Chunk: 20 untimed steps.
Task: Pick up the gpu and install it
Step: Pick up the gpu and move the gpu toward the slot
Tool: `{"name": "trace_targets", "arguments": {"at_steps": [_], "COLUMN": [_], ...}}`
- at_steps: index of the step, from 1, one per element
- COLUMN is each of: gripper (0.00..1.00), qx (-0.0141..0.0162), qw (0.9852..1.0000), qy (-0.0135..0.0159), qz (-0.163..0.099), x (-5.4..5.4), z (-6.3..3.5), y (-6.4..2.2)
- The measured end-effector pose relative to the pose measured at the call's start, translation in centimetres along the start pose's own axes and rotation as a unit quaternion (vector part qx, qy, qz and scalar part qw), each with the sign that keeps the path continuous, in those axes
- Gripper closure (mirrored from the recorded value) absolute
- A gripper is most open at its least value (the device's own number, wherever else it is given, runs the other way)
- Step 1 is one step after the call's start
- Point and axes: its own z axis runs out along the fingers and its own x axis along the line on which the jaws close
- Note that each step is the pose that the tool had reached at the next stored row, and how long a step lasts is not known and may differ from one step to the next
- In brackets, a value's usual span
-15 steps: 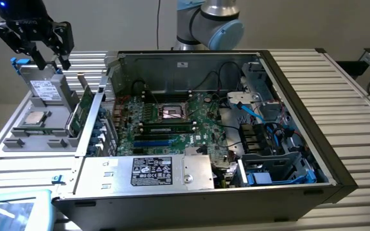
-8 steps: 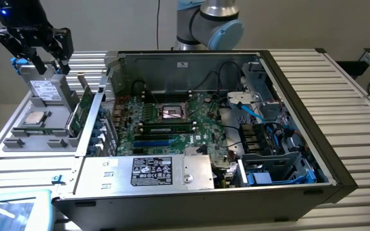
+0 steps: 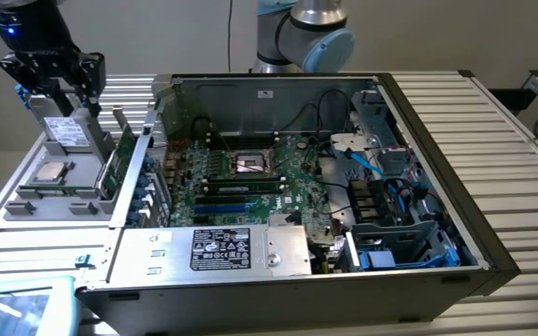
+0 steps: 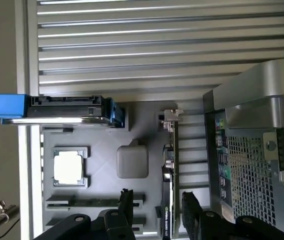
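Gripper (image 4: 157, 201) fingers stand apart, straddling the upright gpu (image 4: 170, 165) in the grey tray (image 4: 102, 150), gripping nothing

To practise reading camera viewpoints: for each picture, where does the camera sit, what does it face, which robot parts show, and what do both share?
Exterior view: off the arm, raised, looking down into the open computer case; arm and gripper show.
Wrist view: on the wrist, facing the grey tray; gripper fingers flank the graphics card.
Both share: tray, card, hard drive, case.

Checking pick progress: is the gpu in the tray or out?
In: gpu stands on edge in the gray tray, not lifted.
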Motion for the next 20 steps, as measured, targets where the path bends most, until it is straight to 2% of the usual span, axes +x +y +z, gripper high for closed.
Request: {"name": "trace_targets", "arguments": {"at_steps": [7, 10, 14, 20], "gripper": [0.48, 0.48, 0.48, 0.48], "qx": [0.0, 0.0, -0.0013, -0.0034], "qw": [1.0, 1.0, 1.0, 1.0], "qy": [-0.0002, -0.0001, -0.0001, -0.0001], "qz": [0.003, 0.003, 0.003, 0.005], "x": [0.0, 0.0, -0.3, -1.2], "z": [1.26, 1.76, 2.46, 3.57], "y": [-0.6, -1.28, -2.15, -2.44]}}
